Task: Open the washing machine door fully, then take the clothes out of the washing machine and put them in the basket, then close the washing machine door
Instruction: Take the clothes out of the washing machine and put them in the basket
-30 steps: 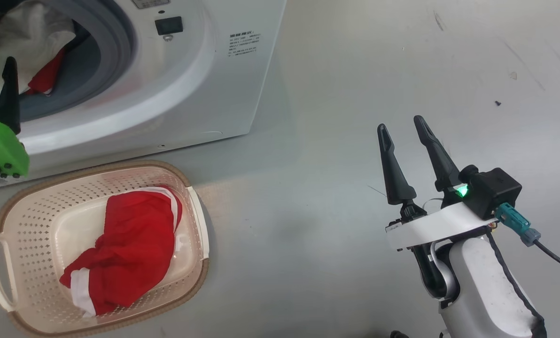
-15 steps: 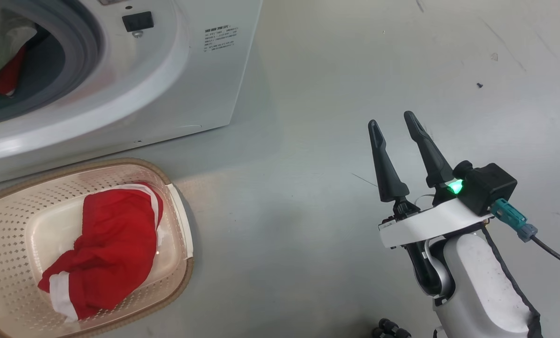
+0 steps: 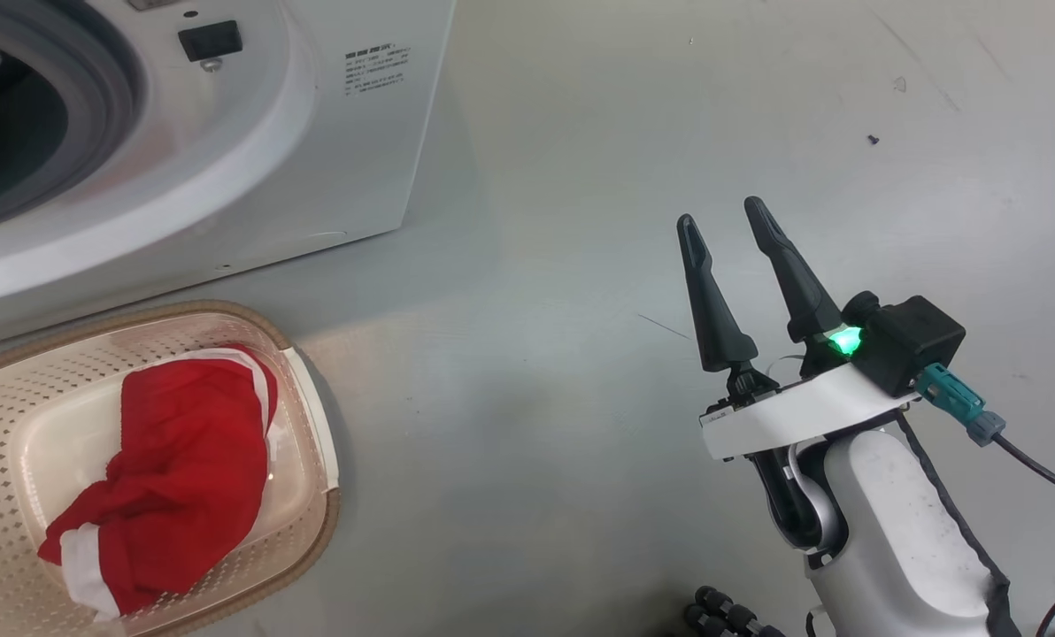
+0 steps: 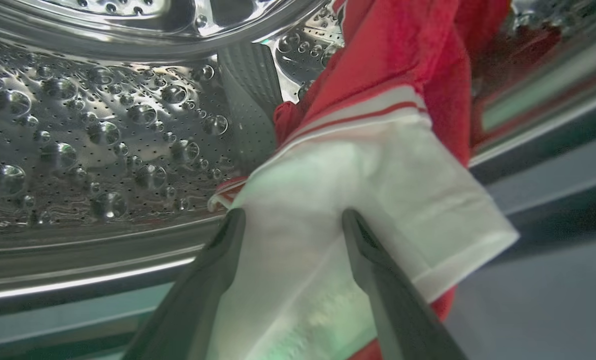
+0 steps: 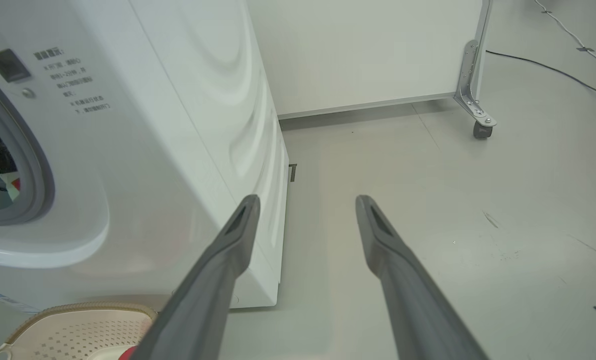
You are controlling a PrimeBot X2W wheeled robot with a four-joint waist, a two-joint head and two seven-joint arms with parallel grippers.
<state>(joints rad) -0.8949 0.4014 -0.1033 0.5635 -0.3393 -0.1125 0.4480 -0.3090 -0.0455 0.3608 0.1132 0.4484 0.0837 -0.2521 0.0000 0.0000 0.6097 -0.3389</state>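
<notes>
A: What is nearest to the robot? Is the right tool busy?

B: No. The right tool (image 3: 719, 211) hangs over the bare floor (image 3: 536, 354). Its two fingers are spread wide and nothing is between them. It is well apart from the washing.

A: And the basket?

B: The basket (image 3: 313, 433) stands on the floor just in front of the washing machine (image 3: 315, 159). One red garment (image 3: 182, 469) with white trim lies inside it, so I judge that a part of the unloading is done.

A: Is the door step done?

B: The round mouth with its grey seal (image 3: 107, 84) is uncovered, so I think the door is already swung away.

A: What is deeper inside?

B: In the steel drum (image 4: 103, 125) lies a red and white garment (image 4: 378, 75). The left tool (image 4: 294, 214) is inside the drum too. Its fingers stand wide open on both sides of the white cloth and are not pinched on it. If they touch it, I cannot tell.

A: So what is left?

B: To take this piece, to put it in the basket, to check the drum for more, and then to close the door. In my opinion about half is done.
</notes>
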